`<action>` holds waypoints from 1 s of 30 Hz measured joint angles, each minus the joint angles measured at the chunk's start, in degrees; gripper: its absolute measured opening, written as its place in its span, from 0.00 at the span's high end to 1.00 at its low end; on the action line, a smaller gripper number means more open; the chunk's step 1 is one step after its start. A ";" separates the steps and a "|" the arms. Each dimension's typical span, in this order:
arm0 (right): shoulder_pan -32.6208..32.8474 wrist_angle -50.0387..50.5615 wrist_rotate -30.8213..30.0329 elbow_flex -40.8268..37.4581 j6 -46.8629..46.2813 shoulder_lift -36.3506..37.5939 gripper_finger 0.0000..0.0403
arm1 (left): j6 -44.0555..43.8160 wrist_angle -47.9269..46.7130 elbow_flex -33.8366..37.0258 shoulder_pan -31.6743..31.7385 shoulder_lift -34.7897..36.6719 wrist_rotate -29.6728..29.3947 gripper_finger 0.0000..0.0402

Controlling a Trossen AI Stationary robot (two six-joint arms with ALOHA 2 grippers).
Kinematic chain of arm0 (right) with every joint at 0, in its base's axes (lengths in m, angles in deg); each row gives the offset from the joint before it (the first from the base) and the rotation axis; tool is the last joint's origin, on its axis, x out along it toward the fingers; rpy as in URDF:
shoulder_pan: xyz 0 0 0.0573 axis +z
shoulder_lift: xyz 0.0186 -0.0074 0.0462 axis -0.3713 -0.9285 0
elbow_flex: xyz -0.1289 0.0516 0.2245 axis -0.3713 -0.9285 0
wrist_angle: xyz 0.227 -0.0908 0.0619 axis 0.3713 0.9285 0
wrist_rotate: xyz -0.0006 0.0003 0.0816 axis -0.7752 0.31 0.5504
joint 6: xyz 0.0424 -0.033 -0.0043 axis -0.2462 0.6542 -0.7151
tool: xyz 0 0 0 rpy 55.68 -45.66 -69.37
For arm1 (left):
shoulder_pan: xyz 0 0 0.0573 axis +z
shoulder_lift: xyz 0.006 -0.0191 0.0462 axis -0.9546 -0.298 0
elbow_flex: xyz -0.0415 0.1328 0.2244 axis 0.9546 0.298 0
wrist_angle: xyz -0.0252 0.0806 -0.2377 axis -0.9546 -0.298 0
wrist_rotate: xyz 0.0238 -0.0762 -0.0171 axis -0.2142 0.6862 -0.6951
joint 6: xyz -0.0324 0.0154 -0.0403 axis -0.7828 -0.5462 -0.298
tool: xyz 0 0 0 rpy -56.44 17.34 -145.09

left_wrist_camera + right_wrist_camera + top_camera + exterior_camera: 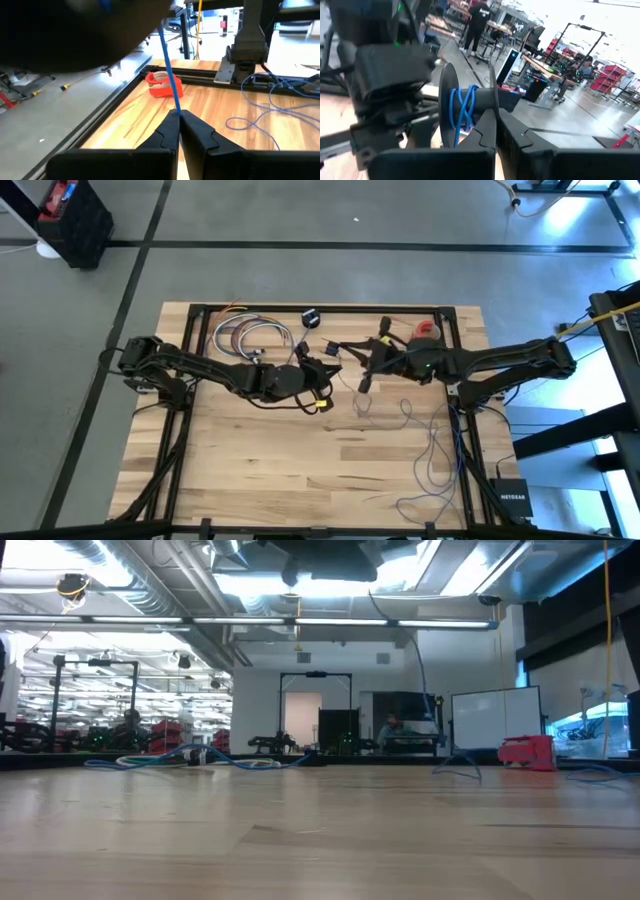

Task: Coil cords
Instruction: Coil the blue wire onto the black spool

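Fingers of the left gripper [178,131] are pressed together on the blue cord [170,82], which rises taut from their tips toward the top of the frame. Those of the right gripper [496,131] are likewise closed, apparently clamping the rim of a black spool [470,107] wound with several blue turns. In the high view both grippers meet near the table's [300,470] upper centre, while the slack cord trails in loose loops toward the lower right. A red tape roll [161,84] lies near the rear rail. To wind well, keep light tension and feed each turn between the flanges, letting slack run free without snagging.
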 joint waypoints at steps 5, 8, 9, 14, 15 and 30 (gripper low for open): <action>0.00 -0.47 1.18 0.00 -0.26 2.94 0.99 | 2.15 -0.45 0.03 -0.10 -0.54 0.05 0.99; -0.04 -0.51 1.46 0.00 -0.32 5.05 0.99 | 1.95 -1.34 0.11 -0.09 -1.13 0.07 0.99; -0.04 -0.59 1.65 0.00 -0.34 5.68 0.99 | 1.99 -1.41 0.13 -0.09 -1.20 0.08 0.99; -0.04 -0.53 2.29 0.11 -0.66 7.18 0.99 | 1.98 -1.52 0.18 0.00 -1.73 0.09 0.99; -0.04 -0.19 2.29 0.13 -0.69 7.18 0.99 | 1.94 -1.73 0.23 0.00 -1.78 0.09 0.99; 2.97 13.21 3.54 0.46 -2.06 7.70 0.99 | 0.21 -18.43 0.44 0.13 3.96 -13.97 1.00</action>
